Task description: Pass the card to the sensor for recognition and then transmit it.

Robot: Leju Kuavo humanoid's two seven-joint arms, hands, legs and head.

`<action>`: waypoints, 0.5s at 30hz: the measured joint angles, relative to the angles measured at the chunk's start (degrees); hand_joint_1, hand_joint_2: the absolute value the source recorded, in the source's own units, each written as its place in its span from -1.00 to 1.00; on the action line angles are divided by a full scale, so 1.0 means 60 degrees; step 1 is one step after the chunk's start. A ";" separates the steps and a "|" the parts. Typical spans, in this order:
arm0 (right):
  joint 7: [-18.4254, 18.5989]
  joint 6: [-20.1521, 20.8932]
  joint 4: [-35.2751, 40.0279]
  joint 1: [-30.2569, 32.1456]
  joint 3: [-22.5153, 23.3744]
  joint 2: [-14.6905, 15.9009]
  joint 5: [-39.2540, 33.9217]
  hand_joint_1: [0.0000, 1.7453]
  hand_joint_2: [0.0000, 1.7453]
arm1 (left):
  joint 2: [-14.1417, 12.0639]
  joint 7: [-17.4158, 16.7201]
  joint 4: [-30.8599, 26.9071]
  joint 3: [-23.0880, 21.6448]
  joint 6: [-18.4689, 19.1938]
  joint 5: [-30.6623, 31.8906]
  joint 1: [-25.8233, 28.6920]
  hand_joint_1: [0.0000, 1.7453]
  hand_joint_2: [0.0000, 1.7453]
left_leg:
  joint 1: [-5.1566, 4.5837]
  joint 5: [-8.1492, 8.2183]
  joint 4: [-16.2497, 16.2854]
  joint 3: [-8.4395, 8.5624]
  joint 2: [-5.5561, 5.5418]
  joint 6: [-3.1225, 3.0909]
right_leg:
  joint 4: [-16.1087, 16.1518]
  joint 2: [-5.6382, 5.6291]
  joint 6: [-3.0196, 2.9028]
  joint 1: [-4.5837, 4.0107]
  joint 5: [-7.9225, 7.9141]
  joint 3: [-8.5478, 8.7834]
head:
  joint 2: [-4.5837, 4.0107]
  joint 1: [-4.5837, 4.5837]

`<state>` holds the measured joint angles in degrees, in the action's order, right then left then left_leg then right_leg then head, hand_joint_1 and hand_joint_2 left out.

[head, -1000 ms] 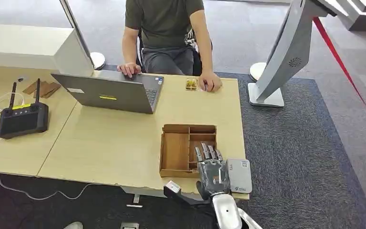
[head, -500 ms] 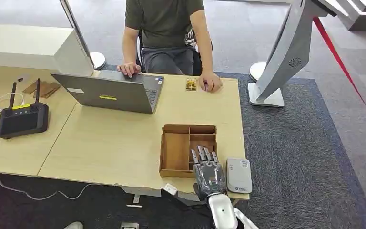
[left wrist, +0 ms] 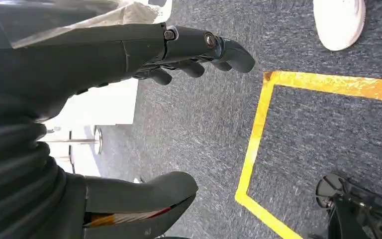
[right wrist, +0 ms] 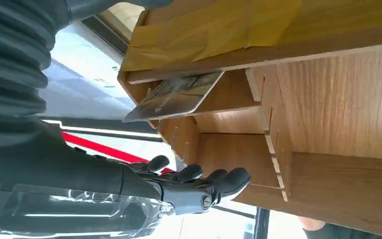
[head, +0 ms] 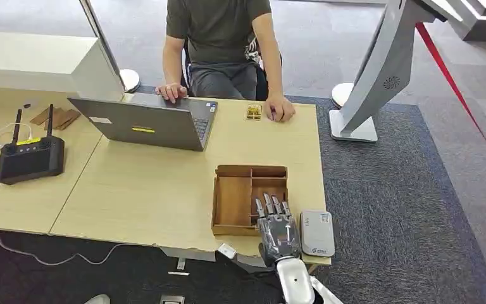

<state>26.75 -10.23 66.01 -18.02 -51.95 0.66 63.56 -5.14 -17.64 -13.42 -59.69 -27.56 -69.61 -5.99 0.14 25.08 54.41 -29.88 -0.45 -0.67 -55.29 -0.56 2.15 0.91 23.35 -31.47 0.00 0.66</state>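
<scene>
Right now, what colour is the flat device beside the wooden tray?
Light grey, with small markings; the device shows best in the head view.

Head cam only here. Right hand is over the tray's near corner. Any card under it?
Observer: Yes. The right wrist view shows a card leaning tilted in a tray compartment. The right hand holds nothing, and its fingers are stretched out, apart from the card.
Operator: And the left hand? Not in my frame.
Observer: The left hand hangs over the carpet near a yellow tape line, holding nothing, thumb apart from the fingers.
</scene>
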 joint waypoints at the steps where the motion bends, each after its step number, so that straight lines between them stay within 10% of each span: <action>1: 0.0022 -0.0015 -0.0004 0.0000 0.0011 0.0000 0.0026 -1.00 1.00 | 0.0000 0.0000 0.0000 0.0000 0.0000 0.0000 0.0000 -1.00 1.00 | 0.0000 0.0000 0.0000 0.0000 0.0000 0.0000 | 0.0000 0.0000 0.0000 0.0000 0.0000 0.0000 | 0.0000 0.0000; 15: 0.0051 -0.0149 -0.0036 -0.0001 0.0215 0.0000 0.0160 -1.00 1.00 | 0.0000 -0.0018 0.0000 0.0000 0.0000 -0.0051 -0.0001 -1.00 1.00 | 0.0000 0.0000 0.0000 0.0000 0.0000 0.0000 | 0.0000 0.0000 0.0000 0.0000 0.0000 0.0000 | 0.0000 0.0000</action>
<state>27.06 -11.13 65.79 -18.02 -50.66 0.66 64.52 -5.14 -17.75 -13.42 -59.69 -27.56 -69.92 -6.00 0.14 25.08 54.41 -29.88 -0.45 -0.67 -55.29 -0.56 2.15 0.91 23.36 -31.47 0.00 0.66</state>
